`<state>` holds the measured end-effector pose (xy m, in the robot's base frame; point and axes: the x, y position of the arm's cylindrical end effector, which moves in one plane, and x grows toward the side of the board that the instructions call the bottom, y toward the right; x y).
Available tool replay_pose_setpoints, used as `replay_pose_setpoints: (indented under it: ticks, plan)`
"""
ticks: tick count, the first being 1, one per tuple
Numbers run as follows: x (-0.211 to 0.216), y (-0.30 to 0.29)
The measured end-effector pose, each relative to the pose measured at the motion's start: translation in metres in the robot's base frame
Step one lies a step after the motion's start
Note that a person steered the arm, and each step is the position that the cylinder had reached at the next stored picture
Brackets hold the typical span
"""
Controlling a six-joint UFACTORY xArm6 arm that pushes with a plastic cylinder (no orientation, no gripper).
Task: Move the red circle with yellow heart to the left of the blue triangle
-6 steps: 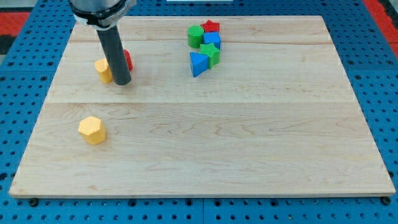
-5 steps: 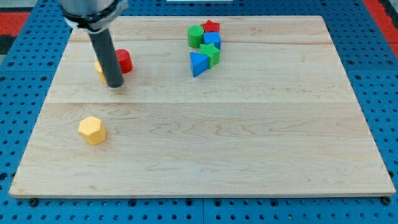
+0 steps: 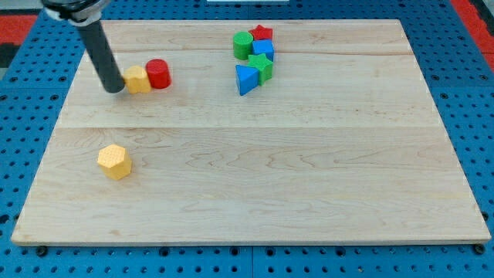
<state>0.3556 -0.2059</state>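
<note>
Resting on the wooden board (image 3: 255, 193), my tip (image 3: 114, 89) sits just at the view's left of the yellow heart (image 3: 137, 79), touching it or very nearly so; exact contact cannot be confirmed. Rod only, with no jaws or fingers, so nothing gripped or held.

Positions relative to the blue triangle (image 3: 246, 79):
- Red circle (image 3: 158, 73): well to the view's left, at roughly the same height on the board, with open wood between.
- Yellow heart: further to the view's left, directly beside the red circle and touching it, forming a row of tip, heart, circle.
- Green block (image 3: 264, 68) (shape unclear): touching, at the view's upper right.
- Blue cube (image 3: 264, 50): just above, toward the view's top.
- Green cylinder (image 3: 243, 45): above, beside the blue cube on its left.
- Red star (image 3: 262, 32): topmost of the cluster.
- Yellow hexagon (image 3: 114, 162): far to the view's lower left, alone, well apart from every other block.
</note>
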Motion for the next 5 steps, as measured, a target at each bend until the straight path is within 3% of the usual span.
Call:
replay_pose_setpoints:
  ticks: [2,5]
  plan:
    - [-0.023,0.056]
    - [-0.041,0.085]
